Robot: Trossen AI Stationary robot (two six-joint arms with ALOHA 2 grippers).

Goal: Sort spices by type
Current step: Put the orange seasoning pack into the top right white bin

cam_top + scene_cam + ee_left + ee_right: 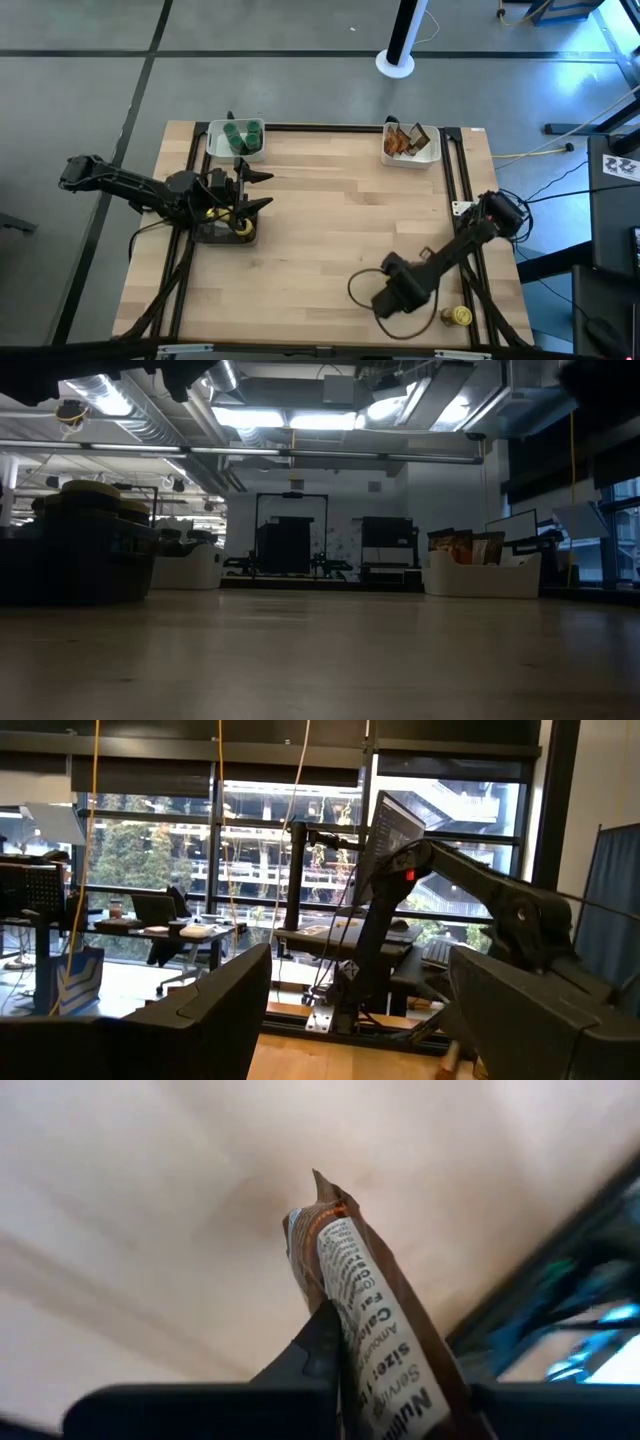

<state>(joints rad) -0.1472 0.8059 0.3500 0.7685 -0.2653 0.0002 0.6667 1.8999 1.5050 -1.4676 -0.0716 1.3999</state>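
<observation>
Right wrist view shows the right gripper [335, 1370] with its fingers pinched on a brown packet [365, 1330], the packet standing up between them over the pale wooden table [130, 1210]. From above, that gripper [385, 298] sits near the table's front edge on the right, and the step in hand looks like the carry of a packet already picked up. The next move likely calls for carrying on across to the white tray of packets [432, 156] at the far right corner, with a release over it. Print on the packet reads in part "Nutri", "Serving size", "Amount" and "Calori". A yellow-lidded jar [459, 316] lies just beside the right arm at the front edge. The left gripper [252, 190] hovers with fingers spread over the dark tray [222, 238], near the white tray [215, 150] of green-lidded jars [243, 134].
</observation>
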